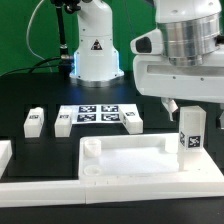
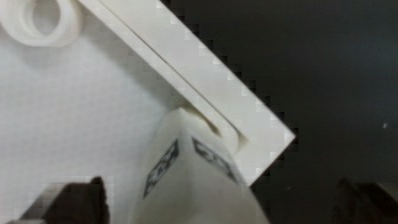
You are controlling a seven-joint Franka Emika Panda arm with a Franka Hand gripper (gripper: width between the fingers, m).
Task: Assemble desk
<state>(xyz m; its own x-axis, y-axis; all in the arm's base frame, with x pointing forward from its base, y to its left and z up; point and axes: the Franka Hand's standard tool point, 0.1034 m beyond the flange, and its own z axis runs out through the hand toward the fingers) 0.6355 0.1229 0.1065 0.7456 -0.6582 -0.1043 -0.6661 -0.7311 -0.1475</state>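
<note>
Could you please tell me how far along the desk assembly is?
Done: one leg stands upright at the tabletop corner on the exterior view's right. In hand: nothing; the jaws stand open around that leg. Left: three loose legs sit on the table; a socket is visibly empty.

Black matte table, green backdrop behind

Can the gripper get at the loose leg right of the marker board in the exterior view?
Probably yes: the gripper is open, and the leg stands upright with nothing over it.
</note>
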